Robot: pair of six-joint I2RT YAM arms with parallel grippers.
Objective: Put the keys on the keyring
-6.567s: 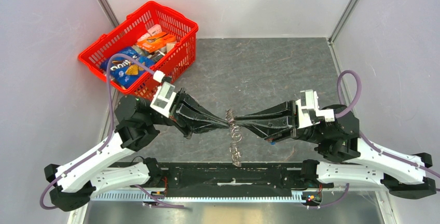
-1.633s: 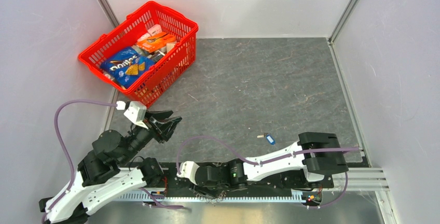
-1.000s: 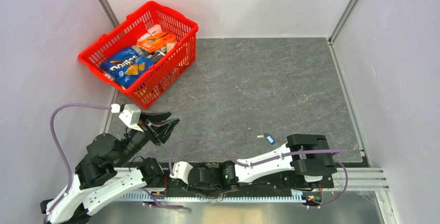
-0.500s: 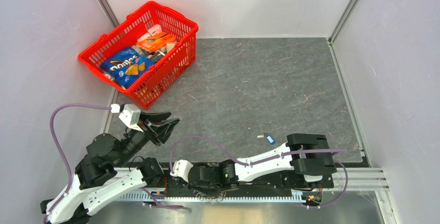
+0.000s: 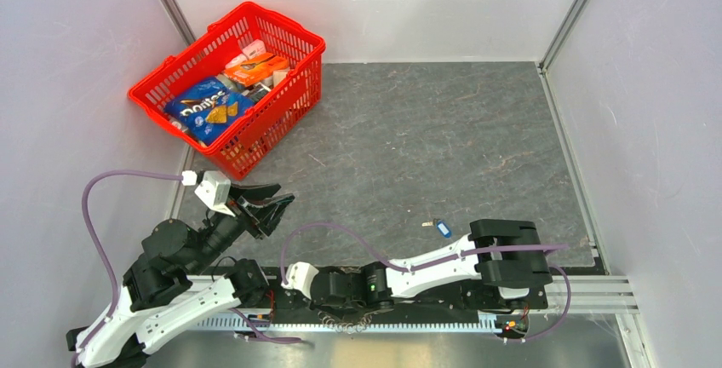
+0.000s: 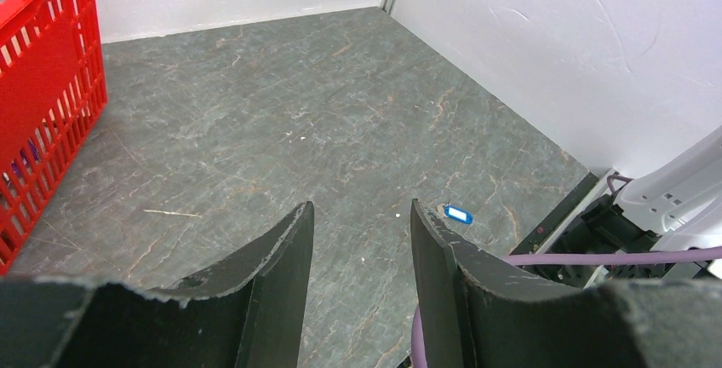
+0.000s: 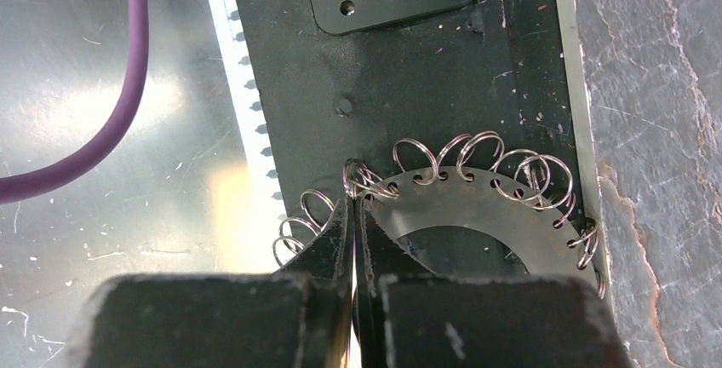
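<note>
The right gripper [image 7: 355, 202] is seen pinched shut on the left end of the silvery keyring cluster [image 7: 477, 206], which is laid on the black base plate [image 7: 426, 70] at 6 o'clock in the top view. The blue-headed key [image 5: 443, 228] is found lying alone on the grey mat [image 5: 426, 129] toward 5 o'clock. At 8 o'clock the left gripper [image 5: 286, 195] is held over the mat, jaws apart. The red basket [image 5: 287, 24] is parked at 10 o'clock.

A silvery arc of metal [image 7: 477, 210] lies flat on the black base plate [image 7: 409, 70] — small wire rings [image 7: 415, 159] are threaded through holes along its outer edge. The tiny blue-headed key [image 5: 443, 228] lies flat beyond that plate's far edge.
</note>
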